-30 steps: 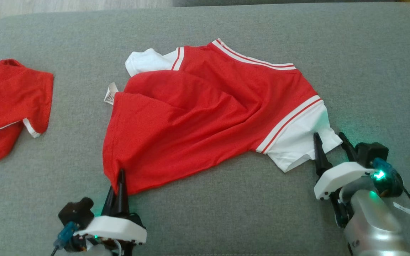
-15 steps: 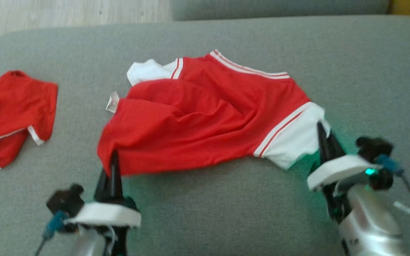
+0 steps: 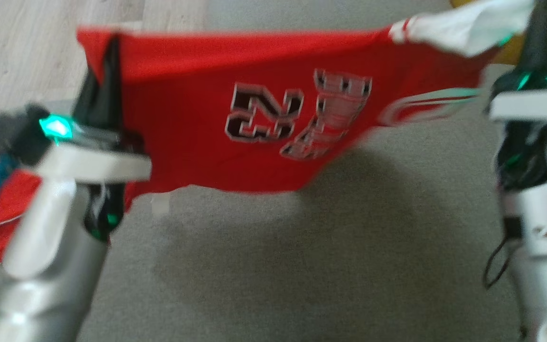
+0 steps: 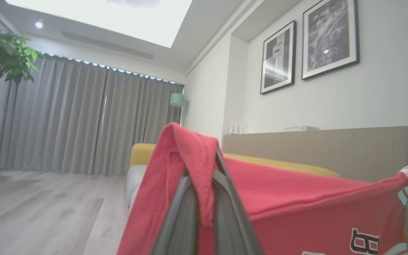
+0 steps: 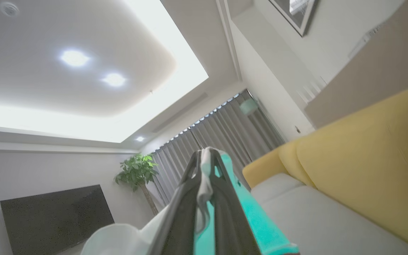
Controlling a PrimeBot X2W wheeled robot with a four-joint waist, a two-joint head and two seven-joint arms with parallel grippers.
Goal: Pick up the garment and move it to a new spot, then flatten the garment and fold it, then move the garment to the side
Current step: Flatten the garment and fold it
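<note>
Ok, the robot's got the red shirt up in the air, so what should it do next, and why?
Probably carry the red shirt across to a bare patch of the grey cushion. The left end effector and right end effector are shut on its edges, and it hangs stretched between them, clear of the cushion, ready to travel.

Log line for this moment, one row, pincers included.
step: pick up | left pincer: shut on jersey | right pincer: shut on jersey | jersey: airborne, stretched between both above sofa seat
</note>
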